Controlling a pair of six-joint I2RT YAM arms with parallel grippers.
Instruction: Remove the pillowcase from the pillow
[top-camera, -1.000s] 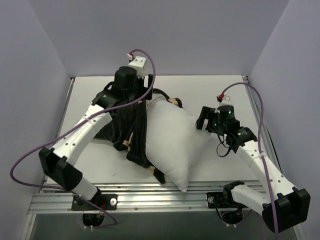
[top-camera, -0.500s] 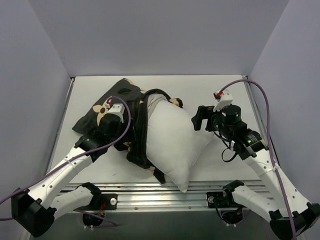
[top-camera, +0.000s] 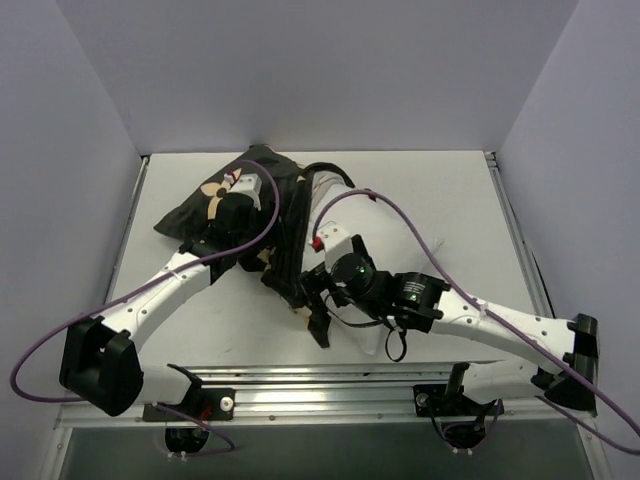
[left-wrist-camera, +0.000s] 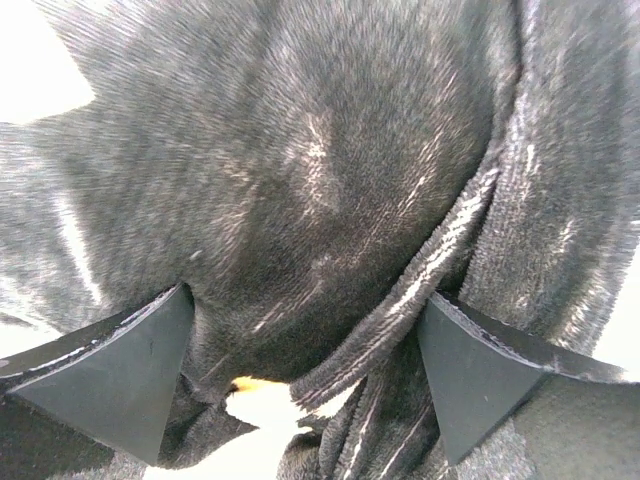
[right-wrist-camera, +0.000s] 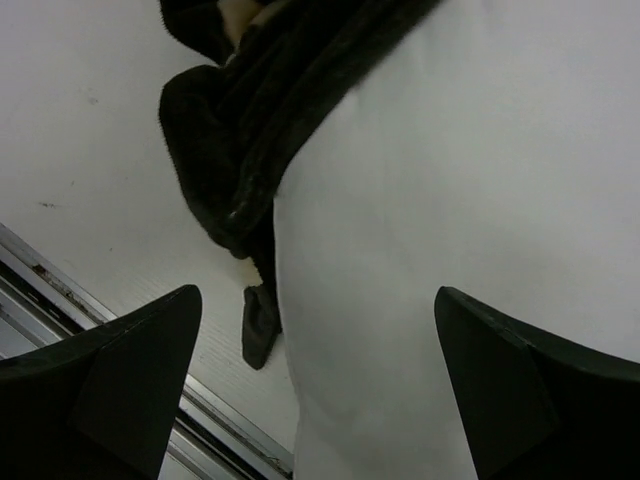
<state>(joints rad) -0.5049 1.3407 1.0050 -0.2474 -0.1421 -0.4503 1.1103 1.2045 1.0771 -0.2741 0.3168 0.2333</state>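
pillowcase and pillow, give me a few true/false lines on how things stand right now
1. The pillowcase is fully off the pillow. False: its black fabric lies bunched along the pillow's edge.
2. The left gripper and the right gripper are both open. True.
3. The pillowcase is plain white. False: it is black with tan flowers.
4. The left gripper hangs right over the pillowcase. True.
5. The pillow has dropped off the table. False: it rests on the table.
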